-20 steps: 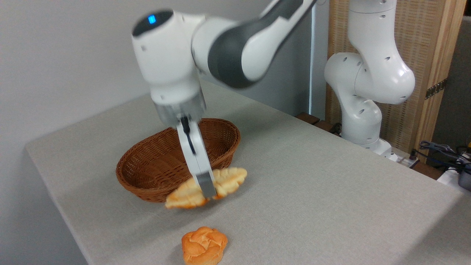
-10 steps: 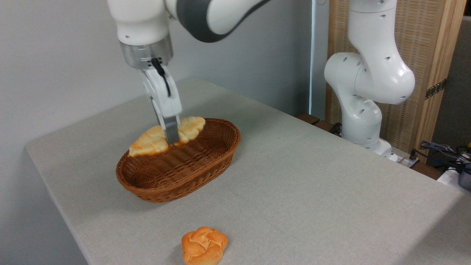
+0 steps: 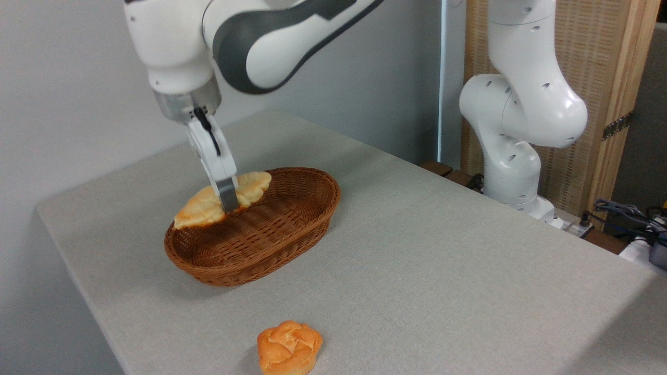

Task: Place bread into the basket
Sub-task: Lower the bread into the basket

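Gripper: opening across bread mid-length.
Bread axis: lower left to upper right, over rear rim.
Basket: nothing resting inside.

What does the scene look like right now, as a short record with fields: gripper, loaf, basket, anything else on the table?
gripper: gripper opening around the loaf's middle, tilted
loaf: long flat pale golden braided loaf held over the far left rim of the basket, being released
basket: oval brown woven wicker basket on the grey table, nothing lying in it
other: small round orange knotted bun near the table's front edge, apart from the basket
task state: loaf not yet in the basket
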